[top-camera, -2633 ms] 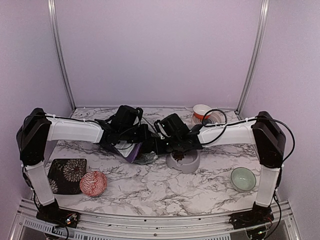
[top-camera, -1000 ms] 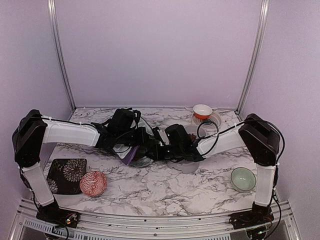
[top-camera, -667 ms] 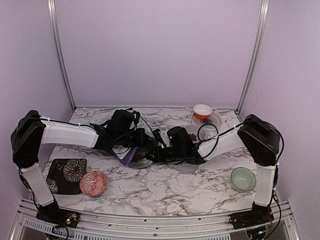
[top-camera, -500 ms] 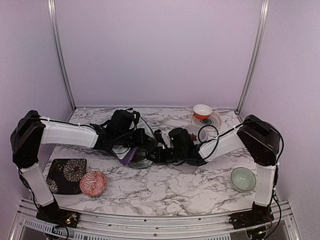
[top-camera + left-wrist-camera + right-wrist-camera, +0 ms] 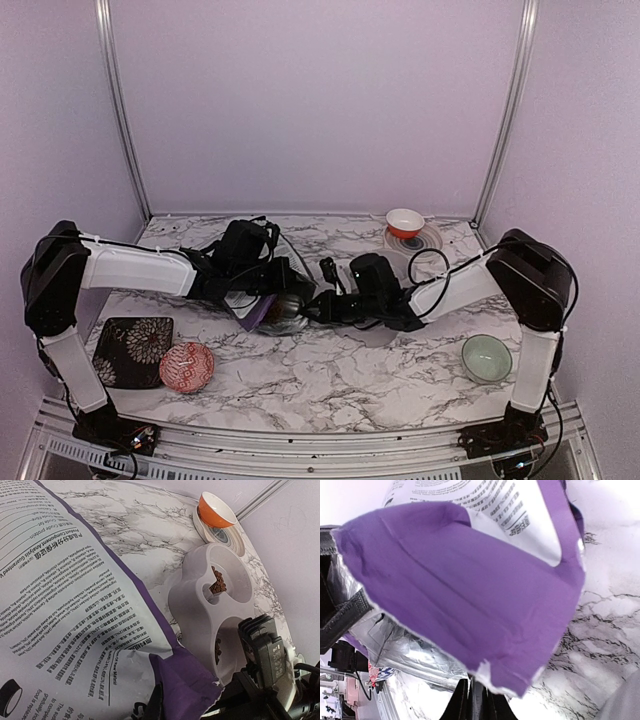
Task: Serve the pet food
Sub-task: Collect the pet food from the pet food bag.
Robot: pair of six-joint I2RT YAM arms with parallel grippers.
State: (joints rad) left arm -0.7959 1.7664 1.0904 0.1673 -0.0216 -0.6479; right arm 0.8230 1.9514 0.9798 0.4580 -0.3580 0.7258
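The purple and white food bag (image 5: 75,605) lies tilted between both arms, its purple corner (image 5: 258,308) near the table's middle. My left gripper (image 5: 157,707) is shut on the bag's lower edge. My right gripper (image 5: 471,687) is shut on the handle of a scoop at the bag's mouth, with the silver lining (image 5: 405,650) showing beside it. Pet food (image 5: 217,582) sits as a small heap in the far bowl of the grey feeder (image 5: 192,595), and a few pieces (image 5: 218,649) lie in the near bowl. In the top view the right arm (image 5: 440,290) covers the feeder.
An orange bowl (image 5: 404,220) rests on a clear plate (image 5: 428,240) at the back right. A pale green bowl (image 5: 486,357) stands front right. A red patterned bowl (image 5: 186,366) and a dark flowered plate (image 5: 133,350) sit front left.
Over the last second the right wrist has slid a little to the right with the scoop; the left arm has barely moved.
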